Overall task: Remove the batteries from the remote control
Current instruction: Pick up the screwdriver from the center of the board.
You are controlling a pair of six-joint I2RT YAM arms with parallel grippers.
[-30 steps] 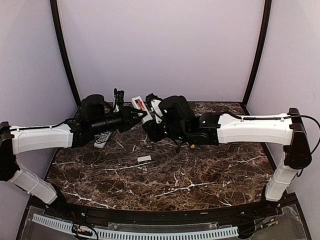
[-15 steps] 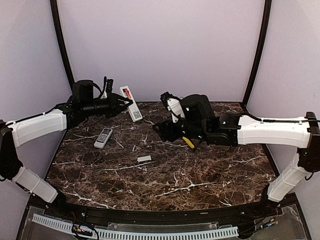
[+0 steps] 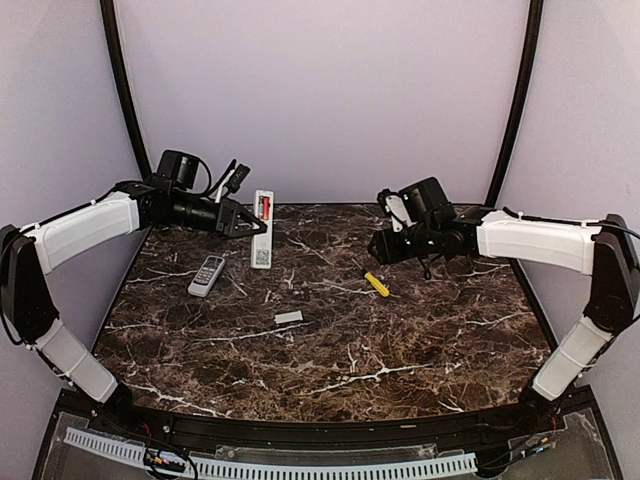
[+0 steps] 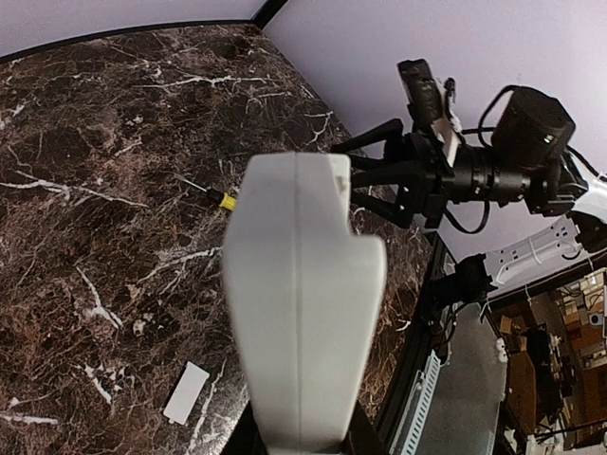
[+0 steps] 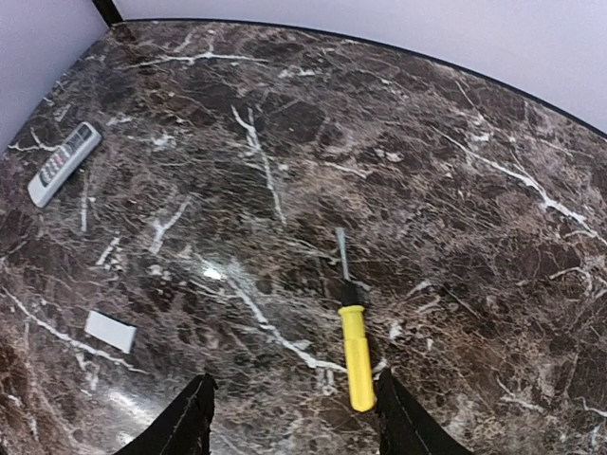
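From above, our left gripper [image 3: 248, 224] pinches the white remote [image 3: 262, 245] aloft, a reddish battery [image 3: 265, 207] in its bay. Left wrist: we see only the remote's side edge; a loose pinch could drop it. Right wrist: our right gripper [image 5: 296, 403] gapes, empty.

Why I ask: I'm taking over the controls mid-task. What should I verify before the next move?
1. Left gripper clamped on the white remote: ok.
2. White remote opened: ok, the red battery shows in it.
3. Batteries out: not ok, the red battery sits in the remote.
4. Other cells beside it: cannot tell.
5. Right gripper open and empty: ok.
6. Yellow screwdriver free to pick: ok, it lies loose, untouched, by the right fingers.
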